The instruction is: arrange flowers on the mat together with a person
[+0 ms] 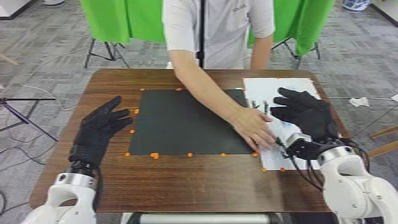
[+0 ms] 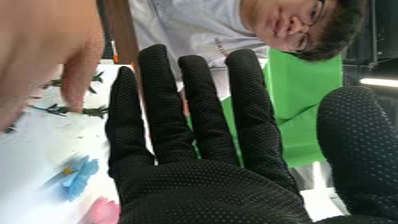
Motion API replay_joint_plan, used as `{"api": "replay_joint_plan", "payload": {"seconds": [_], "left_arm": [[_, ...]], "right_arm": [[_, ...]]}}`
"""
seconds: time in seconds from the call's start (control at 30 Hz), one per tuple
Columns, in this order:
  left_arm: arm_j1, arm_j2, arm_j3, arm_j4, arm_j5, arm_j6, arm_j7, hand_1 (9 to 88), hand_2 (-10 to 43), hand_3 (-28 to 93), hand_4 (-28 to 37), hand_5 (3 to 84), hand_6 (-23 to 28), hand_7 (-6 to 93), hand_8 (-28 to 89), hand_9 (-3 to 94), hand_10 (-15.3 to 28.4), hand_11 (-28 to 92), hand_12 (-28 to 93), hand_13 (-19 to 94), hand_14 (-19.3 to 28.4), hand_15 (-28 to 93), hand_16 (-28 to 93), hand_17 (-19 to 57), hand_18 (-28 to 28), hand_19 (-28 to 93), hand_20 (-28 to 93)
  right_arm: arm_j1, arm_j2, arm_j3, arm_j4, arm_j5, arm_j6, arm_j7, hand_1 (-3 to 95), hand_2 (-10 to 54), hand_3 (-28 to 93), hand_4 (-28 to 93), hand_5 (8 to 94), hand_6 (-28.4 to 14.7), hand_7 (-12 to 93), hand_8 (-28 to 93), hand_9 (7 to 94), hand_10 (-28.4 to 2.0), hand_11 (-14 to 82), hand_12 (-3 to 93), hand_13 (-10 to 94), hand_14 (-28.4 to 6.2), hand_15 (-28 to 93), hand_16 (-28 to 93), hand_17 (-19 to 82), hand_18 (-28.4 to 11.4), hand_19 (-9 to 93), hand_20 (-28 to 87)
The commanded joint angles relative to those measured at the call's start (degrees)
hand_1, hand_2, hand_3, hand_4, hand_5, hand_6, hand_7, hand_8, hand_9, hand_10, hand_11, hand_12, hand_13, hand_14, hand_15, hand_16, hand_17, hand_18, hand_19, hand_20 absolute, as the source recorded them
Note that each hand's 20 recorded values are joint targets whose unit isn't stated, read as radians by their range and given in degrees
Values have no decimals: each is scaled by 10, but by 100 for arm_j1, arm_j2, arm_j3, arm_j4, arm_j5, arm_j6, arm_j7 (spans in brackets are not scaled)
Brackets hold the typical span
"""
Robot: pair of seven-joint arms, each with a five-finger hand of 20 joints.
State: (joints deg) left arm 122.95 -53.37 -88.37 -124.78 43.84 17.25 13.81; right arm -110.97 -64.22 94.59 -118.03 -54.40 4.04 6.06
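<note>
- Black mat [image 1: 187, 125]: lies near the middle of the brown wooden table [image 1: 178, 185]; orange marks [image 1: 155, 155] sit along its edges.
- White sheet [image 1: 266, 90]: just beside the mat's right edge, running lengthwise near the table's right edge; orange marks along its border also.
- Flowers, right wrist view: blue flower [image 2: 82, 177] and pink flower [image 2: 104, 211] near each other over the white sheet. Whether they touch it, cannot tell.
- Leafy sprigs [image 2: 84, 110]: same view, over the sheet, beside the person's hand. Head view has dark stems on the sheet between that hand and the robot's right hand.
- Left hand [image 1: 98, 127]: over the table's left side, beside the mat. Fingers extended, thumb close to them.
- Right hand [image 1: 306, 116]: over the white sheet and its right border. Fingers straight with gaps between them; thumb set wide.
- Person's hand [image 1: 251, 125]: at the border of mat and sheet, fingers extended toward the robot; grip, cannot tell. Forearm slants across the mat's far right part.
- Room: brown wood shows between the mat's near edge and the table's near edge, and a narrower strip between mat and left hand. On the right, the person's hand and the right hand are near each other.
- Writing: small dark print on the person's white shirt [image 2: 182, 25]; not transcribed.
</note>
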Motion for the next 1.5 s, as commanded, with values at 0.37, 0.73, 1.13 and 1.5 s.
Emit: {"api": "replay_joint_plan", "payload": {"seconds": [0.37, 0.73, 1.13, 1.5], "left_arm": [[49, -8, 20, -6, -39, 72, 34, 268, 72, 770, -245, 401, 75, 117, -84, 400, 198, 275, 95, 306, 279, 551, -94, -56, 273, 565, 219], [26, -41, 8, 2, -25, 61, 10, 268, 73, 769, -246, 401, 75, 117, -85, 400, 198, 275, 95, 306, 280, 552, -94, -56, 272, 565, 220], [13, -85, -5, 1, 11, 50, -17, 268, 73, 769, -245, 401, 75, 117, -85, 401, 198, 276, 95, 306, 280, 554, -95, -56, 272, 564, 220], [27, -100, -12, -3, 11, 62, -19, 268, 75, 769, -246, 402, 76, 116, -84, 401, 198, 276, 95, 306, 280, 554, -95, -56, 272, 564, 220]], "right_arm": [[-84, -64, -2, -68, 3, -41, -76, 124, 148, 847, -259, 525, -12, 192, -133, 501, -166, 127, 131, 414, -193, 355, 126, 106, -250, 565, 144], [-64, -67, -3, -58, -2, -47, -75, 125, 148, 846, -259, 525, -13, 192, -133, 502, -166, 127, 130, 413, -193, 355, 126, 105, -250, 566, 145], [-32, -54, -42, -57, 1, -2, -72, 125, 149, 846, -259, 524, -12, 191, -131, 501, -166, 126, 130, 414, -194, 356, 126, 106, -250, 566, 145], [-25, -56, -33, -53, -4, -22, -66, 125, 148, 846, -259, 523, -12, 191, -132, 502, -165, 127, 131, 415, -194, 357, 125, 106, -250, 567, 145]]}}
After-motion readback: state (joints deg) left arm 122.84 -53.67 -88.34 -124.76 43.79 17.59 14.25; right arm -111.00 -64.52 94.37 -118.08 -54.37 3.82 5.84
